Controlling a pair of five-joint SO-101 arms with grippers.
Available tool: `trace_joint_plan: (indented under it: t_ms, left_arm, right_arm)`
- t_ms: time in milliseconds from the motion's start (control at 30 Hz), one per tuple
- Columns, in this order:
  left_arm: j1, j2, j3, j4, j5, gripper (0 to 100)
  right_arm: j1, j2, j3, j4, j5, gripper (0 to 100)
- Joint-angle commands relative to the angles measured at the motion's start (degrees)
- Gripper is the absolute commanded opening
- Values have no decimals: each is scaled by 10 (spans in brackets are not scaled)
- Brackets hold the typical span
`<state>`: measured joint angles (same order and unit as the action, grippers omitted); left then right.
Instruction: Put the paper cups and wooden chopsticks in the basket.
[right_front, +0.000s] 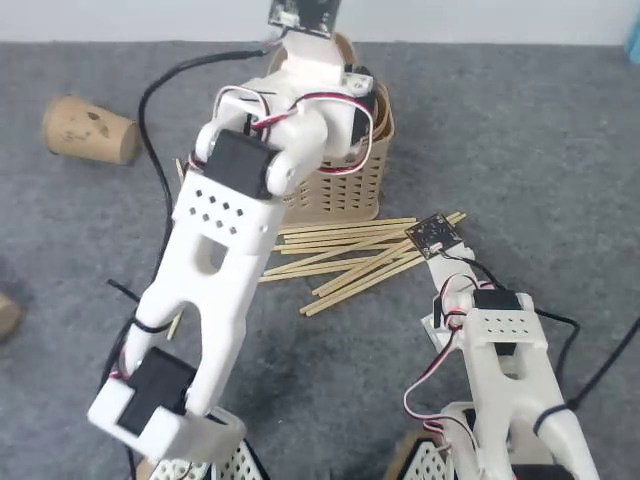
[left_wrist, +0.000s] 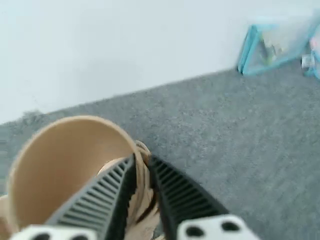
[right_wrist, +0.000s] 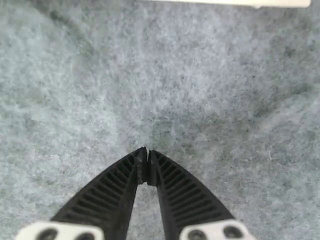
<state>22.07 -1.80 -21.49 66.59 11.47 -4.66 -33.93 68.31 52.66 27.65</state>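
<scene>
Grey carpet (right_front: 520, 130) covers the table in the high view. A slatted tan basket (right_front: 340, 195) stands at the far middle. The left arm (right_front: 220, 260) stretches from the near left up to it, with its wrist over the basket's mouth. A loose paper cup (right_front: 88, 128) lies on its side at the far left, well apart from the basket. The wooden chopsticks (right_front: 360, 255) lie in a loose bundle on the carpet just on the near side of the basket, fanning out to the right. The right arm (right_front: 505, 370) stands at the near right, its wrist close to the right end of the bundle.

In the left wrist view, the left gripper (left_wrist: 142, 162) pinches the rim of a held paper cup (left_wrist: 60, 160), one finger inside the mouth and the other against the outer wall. The cup's open mouth faces the camera. Beyond it lie carpet, a white wall (left_wrist: 100, 45) and a teal box (left_wrist: 272, 45) at the far right. Whether this cup is already inside the basket cannot be told.

In the right wrist view, the right gripper (right_wrist: 148, 157) hangs over the carpet, its black ribbed fingers pressed together tip to tip. A pale strip (right_wrist: 225, 2) crosses the far edge.
</scene>
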Motion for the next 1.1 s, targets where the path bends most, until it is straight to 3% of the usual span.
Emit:
trace_joint_plan:
  t_ms: [0,133,367,467,633,833,1067]
  left_arm:
    - [-12,-14,-15,-4,13,180]
    - [-36,-42,-78,47,36,248]
    - [-119,-110,-202,192,34,231]
    - [-207,-149,-221,256,34,205]
    - [-437,-177,-208,304,34,148]
    - [-674,-176,-84,218,-14,121]
    - [-792,-176,180,-31,-35,36]
  right_arm:
    - [5,-20,-4,-4,9,8]
    - [5,-20,-4,-4,9,8]
    - [5,-20,-4,-4,9,8]
    - [5,-20,-4,-4,9,8]
    - [3,-20,-4,-3,9,8]
    - [5,-20,-3,0,9,8]
    - [3,-21,-3,10,8,8]
